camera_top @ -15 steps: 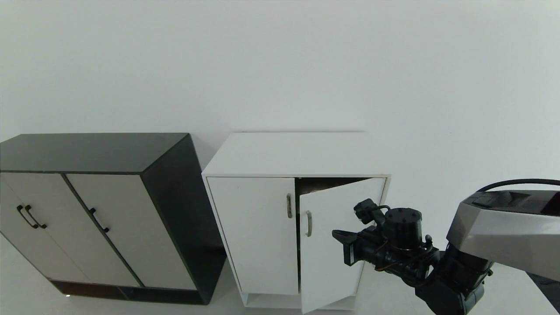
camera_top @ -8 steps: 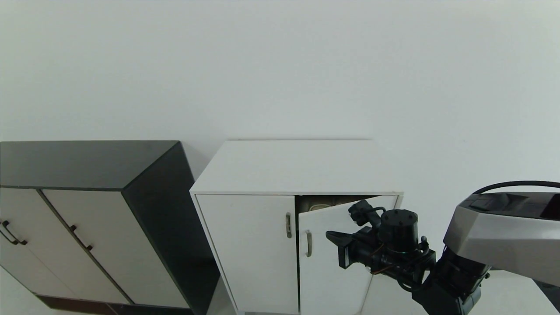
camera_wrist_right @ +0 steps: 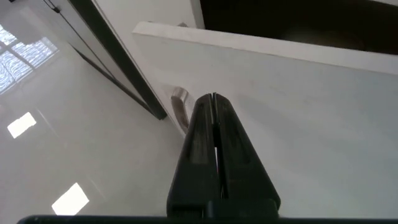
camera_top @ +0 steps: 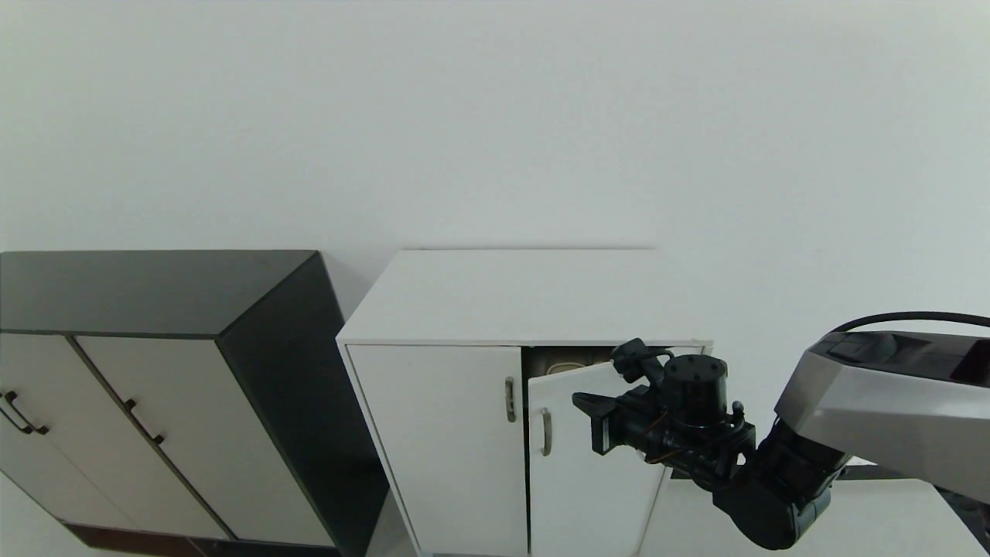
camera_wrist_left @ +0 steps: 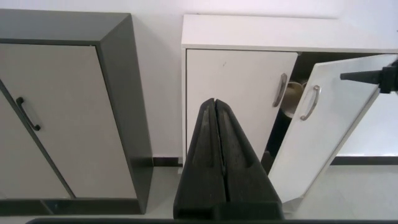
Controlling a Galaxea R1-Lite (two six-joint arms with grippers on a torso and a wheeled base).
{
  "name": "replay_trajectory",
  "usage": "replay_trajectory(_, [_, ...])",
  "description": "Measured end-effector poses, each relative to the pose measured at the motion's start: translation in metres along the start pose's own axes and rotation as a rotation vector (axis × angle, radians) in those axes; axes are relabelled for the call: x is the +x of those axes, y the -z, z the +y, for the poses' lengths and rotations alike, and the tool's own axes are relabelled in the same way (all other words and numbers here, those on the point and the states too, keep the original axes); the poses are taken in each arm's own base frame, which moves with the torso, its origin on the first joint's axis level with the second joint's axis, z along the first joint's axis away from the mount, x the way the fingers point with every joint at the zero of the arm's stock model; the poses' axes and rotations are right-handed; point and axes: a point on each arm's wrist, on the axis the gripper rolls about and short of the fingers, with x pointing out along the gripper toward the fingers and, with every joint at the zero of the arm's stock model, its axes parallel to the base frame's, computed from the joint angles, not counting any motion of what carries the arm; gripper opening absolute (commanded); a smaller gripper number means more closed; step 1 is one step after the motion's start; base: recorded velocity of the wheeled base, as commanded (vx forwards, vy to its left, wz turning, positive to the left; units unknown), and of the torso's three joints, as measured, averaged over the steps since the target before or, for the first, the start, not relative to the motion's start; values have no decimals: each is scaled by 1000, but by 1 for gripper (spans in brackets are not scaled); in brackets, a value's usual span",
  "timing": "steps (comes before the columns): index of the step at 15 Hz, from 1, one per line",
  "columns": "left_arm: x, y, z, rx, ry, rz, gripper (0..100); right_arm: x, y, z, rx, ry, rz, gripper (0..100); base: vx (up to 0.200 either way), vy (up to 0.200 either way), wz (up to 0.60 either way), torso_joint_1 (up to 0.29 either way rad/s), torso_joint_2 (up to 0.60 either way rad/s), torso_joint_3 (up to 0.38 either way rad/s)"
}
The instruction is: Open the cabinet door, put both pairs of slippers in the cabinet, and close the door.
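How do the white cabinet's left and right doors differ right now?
The left door is shut flush; the right door stands ajar, with a dark gap at its top. The shut right claw is in front of the right door, none by the left door. Both are white, with a metal handle at the meeting edge.
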Motion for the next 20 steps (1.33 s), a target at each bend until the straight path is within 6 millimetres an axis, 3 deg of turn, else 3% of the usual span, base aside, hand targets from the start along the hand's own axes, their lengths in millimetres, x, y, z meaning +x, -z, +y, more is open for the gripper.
replay_trajectory(20, [0,0,0,2,1,0,0,25,-7,-36,15,70,-32,0,0,0,0,0,0,0])
